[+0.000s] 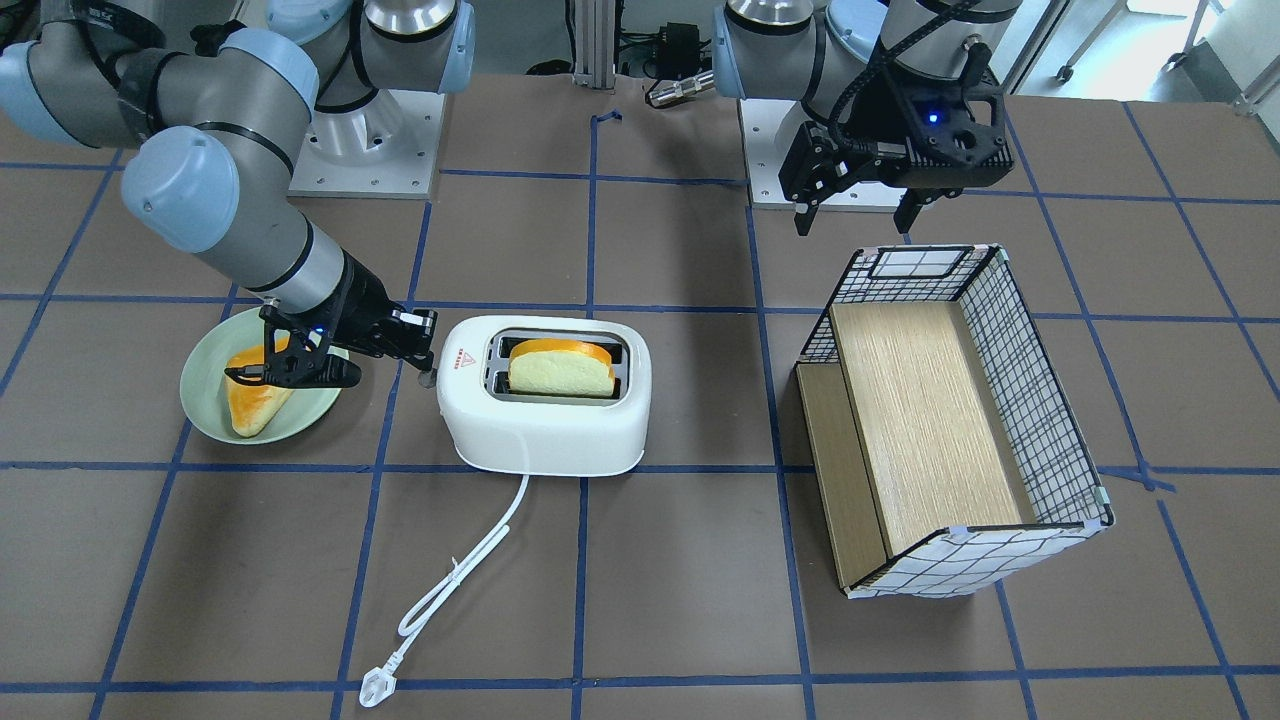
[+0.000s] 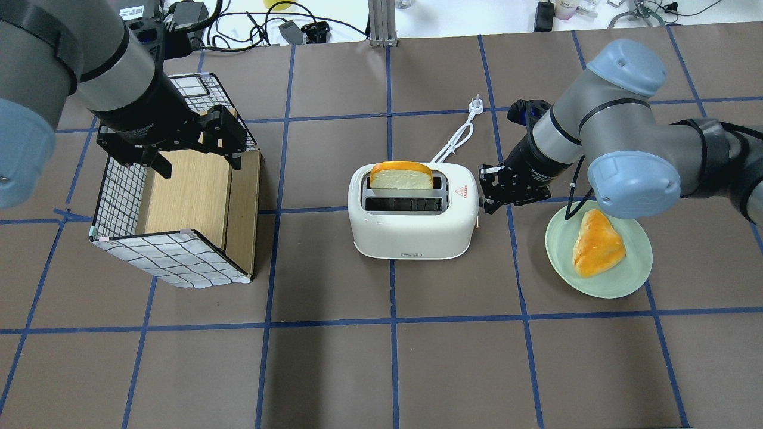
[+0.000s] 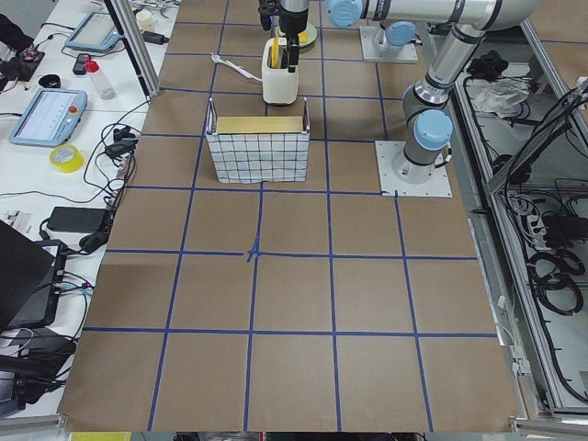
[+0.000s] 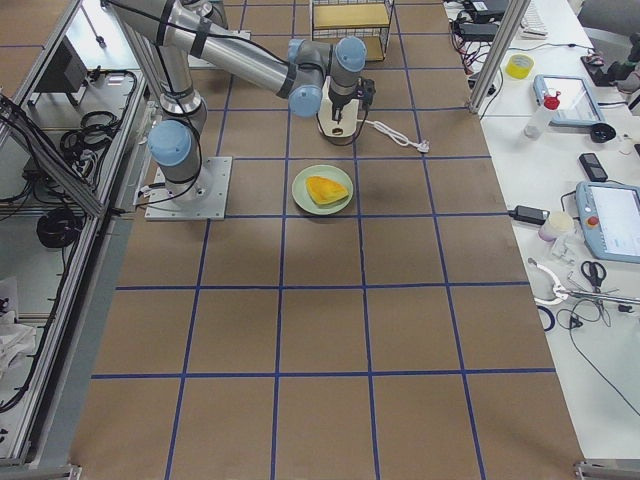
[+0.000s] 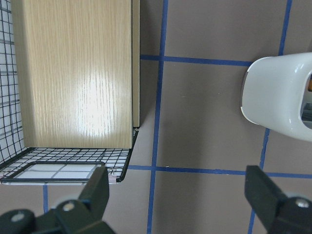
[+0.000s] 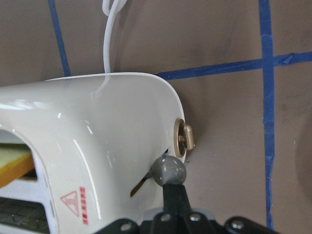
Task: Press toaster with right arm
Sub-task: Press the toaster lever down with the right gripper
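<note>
The toaster [image 2: 411,229] sits mid-frame in the overhead view, with bread [image 2: 401,177] standing in it. The right gripper [image 2: 486,195] is at its right end, fingers seemingly drawn together and pinching nothing. In the wrist view the lever's grey ball tip [image 6: 168,170] stands out from the slot in the end wall, just under the round knob [image 6: 184,138]. A good press probably means a straight downward push along that slot, without shoving the toaster sideways.
</note>
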Action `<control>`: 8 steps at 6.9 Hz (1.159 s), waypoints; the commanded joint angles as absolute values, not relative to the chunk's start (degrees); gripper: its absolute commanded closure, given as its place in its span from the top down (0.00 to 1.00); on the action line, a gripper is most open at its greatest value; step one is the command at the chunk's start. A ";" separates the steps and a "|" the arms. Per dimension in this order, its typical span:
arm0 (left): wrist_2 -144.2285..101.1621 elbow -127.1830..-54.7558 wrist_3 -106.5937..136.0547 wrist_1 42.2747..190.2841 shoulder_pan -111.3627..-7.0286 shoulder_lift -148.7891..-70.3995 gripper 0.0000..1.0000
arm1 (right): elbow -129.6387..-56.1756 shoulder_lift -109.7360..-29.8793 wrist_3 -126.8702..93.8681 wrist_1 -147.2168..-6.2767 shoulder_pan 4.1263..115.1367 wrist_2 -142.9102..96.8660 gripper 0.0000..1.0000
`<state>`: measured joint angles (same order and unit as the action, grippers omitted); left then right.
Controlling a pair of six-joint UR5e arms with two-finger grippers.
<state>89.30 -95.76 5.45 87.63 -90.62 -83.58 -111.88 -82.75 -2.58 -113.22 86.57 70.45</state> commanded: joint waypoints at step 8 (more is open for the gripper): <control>89.38 -95.80 5.45 87.63 -90.62 -83.58 1.00 | -113.99 -81.56 -2.37 -116.89 86.57 70.49 0.00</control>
